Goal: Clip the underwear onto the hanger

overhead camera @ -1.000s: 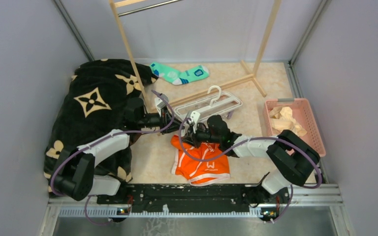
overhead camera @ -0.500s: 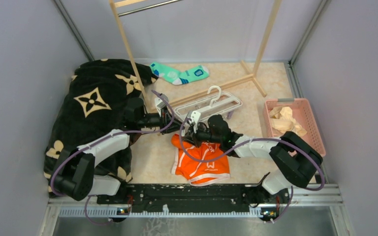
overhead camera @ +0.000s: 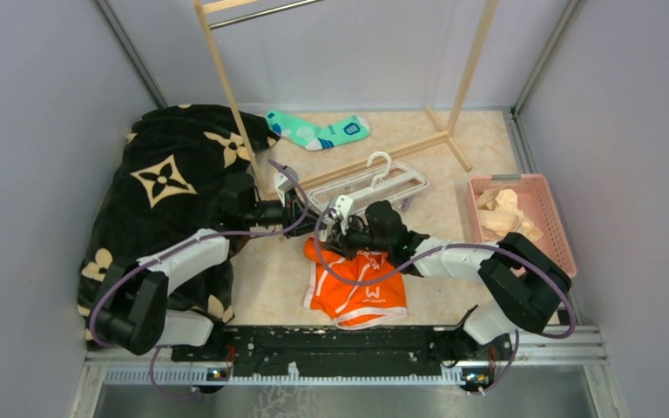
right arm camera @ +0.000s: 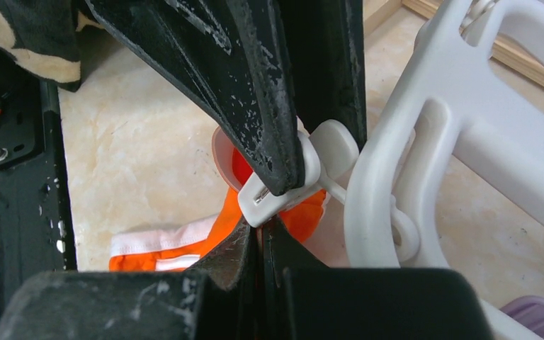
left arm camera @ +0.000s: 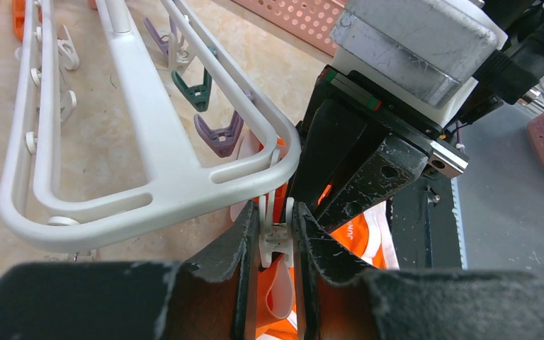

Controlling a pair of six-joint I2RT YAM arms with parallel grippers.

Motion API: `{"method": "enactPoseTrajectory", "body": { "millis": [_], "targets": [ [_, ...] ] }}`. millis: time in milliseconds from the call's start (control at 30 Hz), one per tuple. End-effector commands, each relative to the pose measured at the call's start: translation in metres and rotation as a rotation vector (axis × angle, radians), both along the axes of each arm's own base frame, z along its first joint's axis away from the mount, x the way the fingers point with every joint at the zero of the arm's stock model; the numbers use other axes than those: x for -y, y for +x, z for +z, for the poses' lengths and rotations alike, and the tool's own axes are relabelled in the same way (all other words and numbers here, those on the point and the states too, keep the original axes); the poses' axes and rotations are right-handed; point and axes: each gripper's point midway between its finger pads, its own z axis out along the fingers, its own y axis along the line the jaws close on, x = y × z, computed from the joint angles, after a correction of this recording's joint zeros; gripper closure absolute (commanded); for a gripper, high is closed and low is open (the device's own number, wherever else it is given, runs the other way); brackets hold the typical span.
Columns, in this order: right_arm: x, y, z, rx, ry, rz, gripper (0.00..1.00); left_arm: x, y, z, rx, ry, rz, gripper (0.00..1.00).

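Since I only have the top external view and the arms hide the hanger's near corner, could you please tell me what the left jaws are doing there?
Observer: In the left wrist view, the left jaws are squeezing a white clip that hangs from the hanger at its corner.
Operator: Thank you. Is the garment up at that clip?
Observer: In the right wrist view, the right jaws are shut and appear to pinch the underwear by its orange edge just below the clip. I cannot tell whether the fabric is inside the clip.

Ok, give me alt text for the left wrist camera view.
The left claw pinches a white clip hanging from the corner of the white hanger, orange underwear beneath it. The right claw, shut, faces it; a purple clip and a teal clip dangle from the frame.
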Motion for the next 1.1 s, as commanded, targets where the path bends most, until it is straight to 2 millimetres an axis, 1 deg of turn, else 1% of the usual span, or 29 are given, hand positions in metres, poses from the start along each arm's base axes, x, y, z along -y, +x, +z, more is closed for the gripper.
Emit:
{"method": "enactPoseTrajectory", "body": {
  "millis": [0,300,700,867,1000,1067],
  "targets": [
    [-0.008,0.017,0.042,0.078,0.086,-0.015,1.00,0.004,-0.005,0.008,0.023,-0.016,-0.047,1.00],
    [-0.009,0.012,0.053,0.087,0.111,0.012,1.00,0.003,-0.004,0.008,0.027,-0.012,-0.043,1.00],
    [-0.001,0.006,0.062,0.068,0.125,0.023,1.00,0.003,-0.004,0.006,0.028,-0.008,-0.044,1.00],
    [-0.001,0.002,0.055,0.048,0.104,0.045,1.00,0.003,-0.005,0.008,0.032,-0.009,-0.045,1.00],
    [-0.006,-0.008,0.042,0.002,0.079,0.119,1.00,0.003,-0.004,0.009,0.039,-0.012,-0.042,1.00],
    [-0.008,-0.016,0.040,-0.015,0.081,0.164,1.00,0.003,-0.003,0.009,0.040,-0.010,-0.040,1.00]
  ]
}}
